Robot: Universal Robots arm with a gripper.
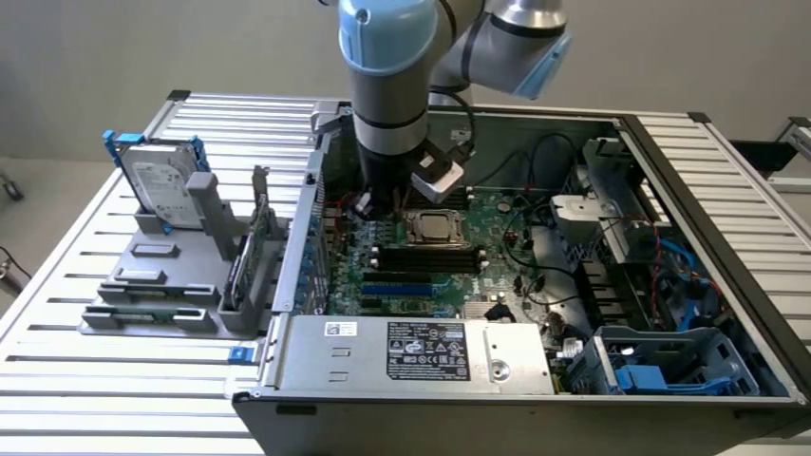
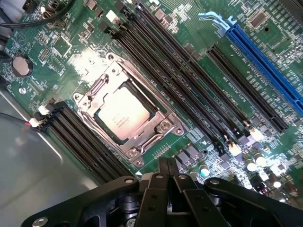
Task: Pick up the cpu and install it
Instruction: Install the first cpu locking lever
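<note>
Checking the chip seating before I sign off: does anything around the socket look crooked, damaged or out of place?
Nothing stands out. The cpu lies flat and square inside the socket frame, silver top up. The gripper is shut just beside it, holding nothing. The memory slots nearby look empty and undamaged.

I'm reaching down into the open computer case, my gripper hanging shut and empty over the green motherboard, just to the exterior view's left of the socket. The cpu is sitting in that socket. Over on the exterior view's left, a hard drive stands upright in a grey holder on the slatted table.
</note>
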